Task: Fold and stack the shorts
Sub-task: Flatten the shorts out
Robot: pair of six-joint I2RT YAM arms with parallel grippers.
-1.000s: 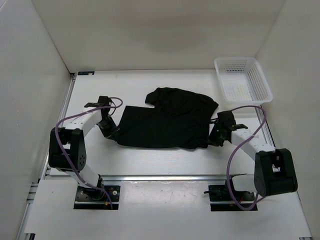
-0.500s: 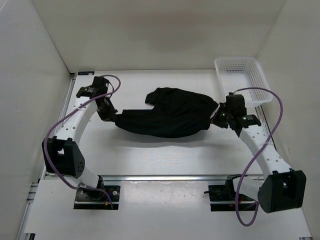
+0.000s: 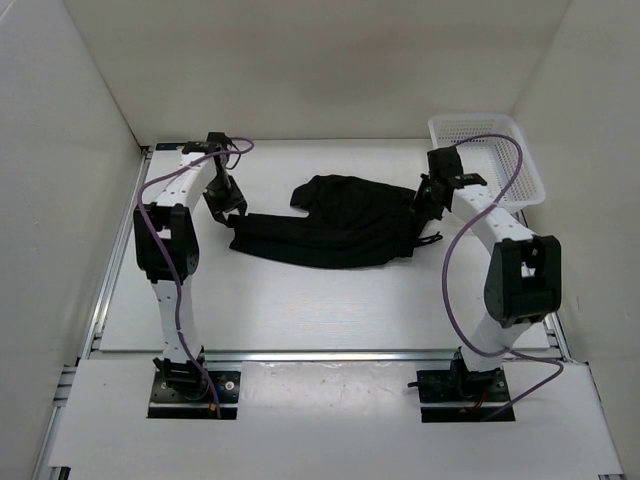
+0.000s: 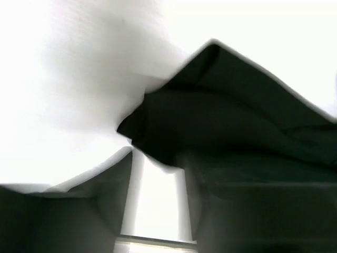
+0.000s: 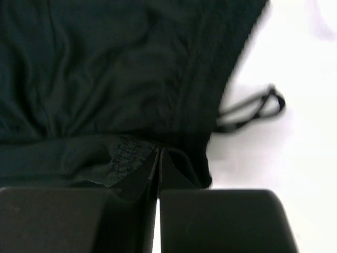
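The black shorts (image 3: pixel 330 228) lie folded over into a long band across the middle of the table. My left gripper (image 3: pixel 226 207) hovers at their left end. In the left wrist view this gripper (image 4: pixel 157 161) stands open. White table shows between its fingers, and a loose corner of the shorts (image 4: pixel 221 121) lies just beyond the tips. My right gripper (image 3: pixel 425 203) is at the right end. In the right wrist view it (image 5: pixel 158 153) is shut on a pinch of the shorts (image 5: pixel 105 79). The thin drawstring (image 5: pixel 253 109) loops out onto the table to the right.
A white mesh basket (image 3: pixel 522 150) stands at the back right corner, close behind the right arm. White walls close in the table on the left, back and right. Purple cables arch above both arms.
Both grippers carried the near edge of the shorts up and toward the back, folding them over. The right gripper shut on the fabric. The left gripper has just opened.
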